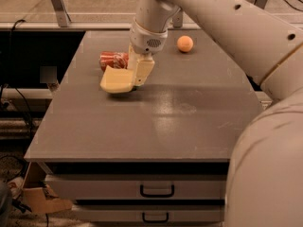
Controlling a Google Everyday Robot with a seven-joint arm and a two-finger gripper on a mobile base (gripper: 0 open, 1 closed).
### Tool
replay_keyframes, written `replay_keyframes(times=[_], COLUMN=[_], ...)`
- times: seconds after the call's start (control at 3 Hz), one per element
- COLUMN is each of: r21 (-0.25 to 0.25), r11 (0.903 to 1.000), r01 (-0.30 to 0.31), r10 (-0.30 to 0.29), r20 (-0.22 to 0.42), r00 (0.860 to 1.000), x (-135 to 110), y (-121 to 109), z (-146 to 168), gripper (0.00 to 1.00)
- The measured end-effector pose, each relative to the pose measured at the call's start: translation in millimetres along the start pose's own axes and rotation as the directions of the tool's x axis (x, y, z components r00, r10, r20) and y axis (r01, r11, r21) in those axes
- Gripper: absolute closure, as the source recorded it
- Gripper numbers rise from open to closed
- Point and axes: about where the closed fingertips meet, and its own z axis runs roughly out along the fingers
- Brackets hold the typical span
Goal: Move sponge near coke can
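Observation:
The pale yellow sponge is held in my gripper just above the grey table top, tilted slightly. The gripper's cream fingers are shut on the sponge's right end. The red coke can lies on its side on the table right behind the sponge, a short way to the back left of the gripper. The can's right end is partly hidden by the gripper.
A small orange ball sits on the table at the back right of the gripper. The grey table has drawers below its front edge. My arm crosses the upper right of the view. A cardboard box lies on the floor at the lower left.

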Motion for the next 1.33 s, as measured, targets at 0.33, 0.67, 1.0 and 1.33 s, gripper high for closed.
replay_keyframes(times=[0.33, 0.67, 1.0, 1.33], r21=[-0.02, -0.035, -0.045, -0.04], r11=[0.9998, 0.9994, 0.9989, 0.9991], r01=[0.009, 0.0, -0.013, -0.013], r10=[-0.009, 0.0, 0.013, 0.013], r20=[0.007, 0.003, -0.004, -0.001], r00=[1.0, 1.0, 1.0, 1.0], x=[2.1, 9.7, 17.8, 16.8], y=[-12.7, -16.7, -18.5, -21.2], z=[10.8, 18.4, 23.3, 26.3], gripper=[1.0, 1.0, 1.0, 0.83])
